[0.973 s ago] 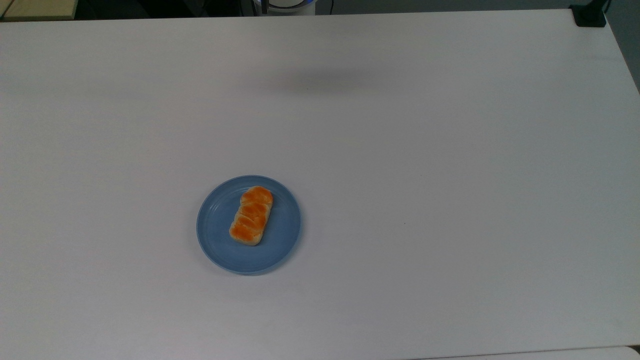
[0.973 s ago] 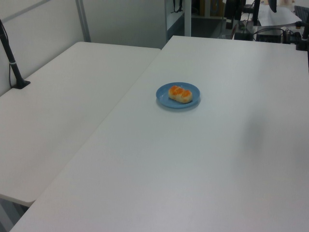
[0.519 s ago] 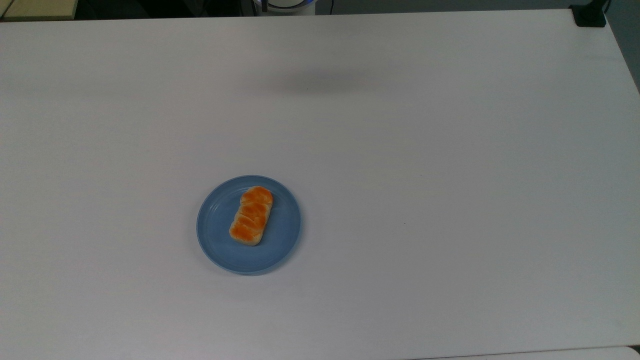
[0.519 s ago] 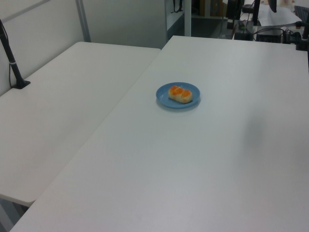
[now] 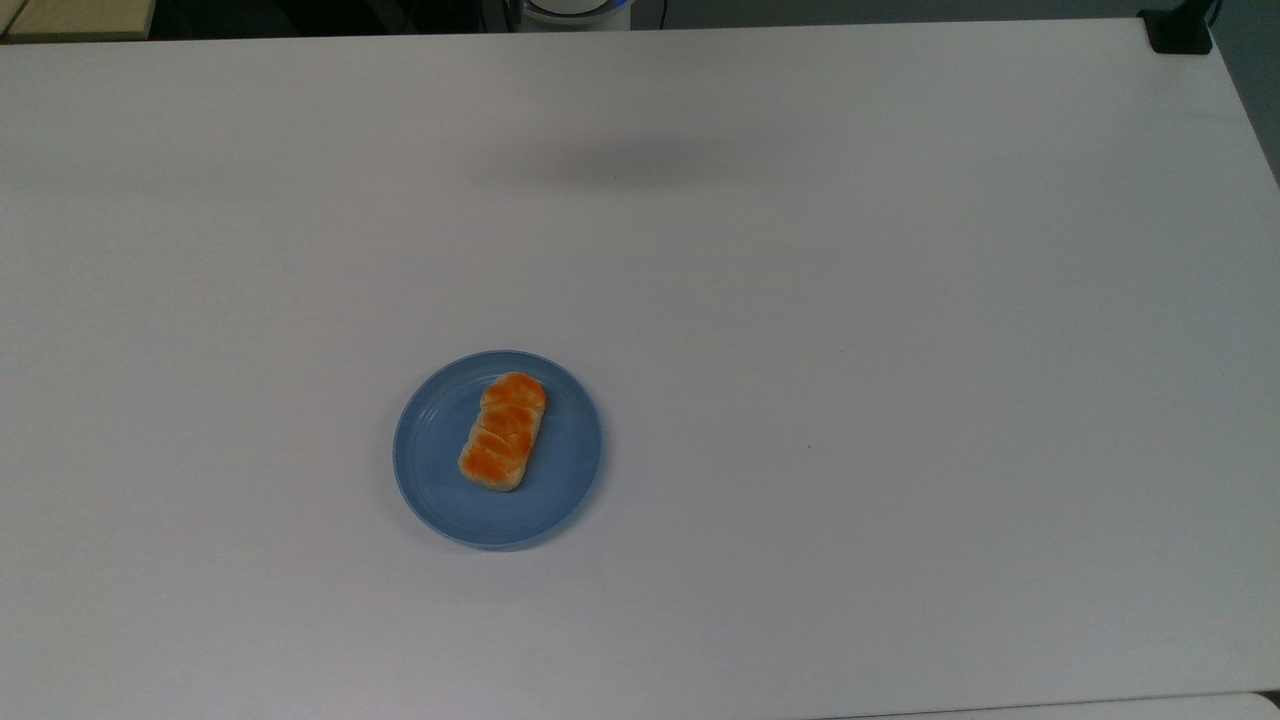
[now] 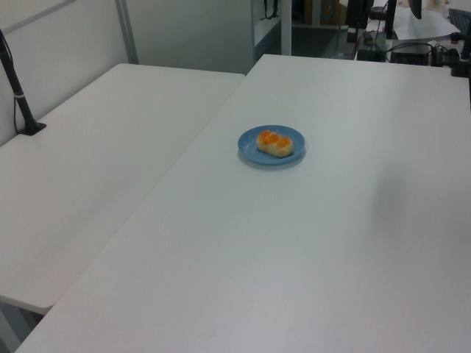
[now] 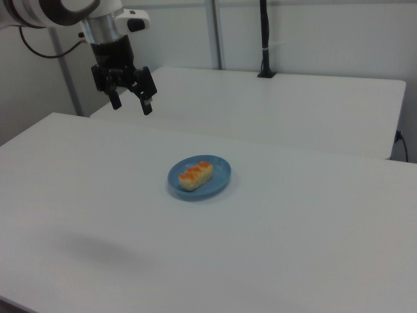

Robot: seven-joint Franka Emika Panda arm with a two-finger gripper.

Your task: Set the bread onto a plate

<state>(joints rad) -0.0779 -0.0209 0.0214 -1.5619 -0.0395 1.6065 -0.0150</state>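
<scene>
- The bread (image 5: 502,432) wore a glossy orange-brown top, banded in segments, over pale cream sides; in the right view (image 7: 195,175) the cream flank showed under the orange.
- The plate (image 5: 560,480) was plain light blue, faint ringed lines near its rim, no print; same blue in the left view (image 6: 252,151) and right view (image 7: 220,175).
- The table (image 5: 900,400) ran flat white, with a soft grey shadow patch toward the top view's upper middle.
- The gripper (image 7: 133,103) was black, mounted on a white arm (image 7: 52,10) with a dark band.
- A black post (image 7: 264,39) stood against the pale grey wall panels.
- A black clamp (image 5: 1180,30) sat at the table's corner.
</scene>
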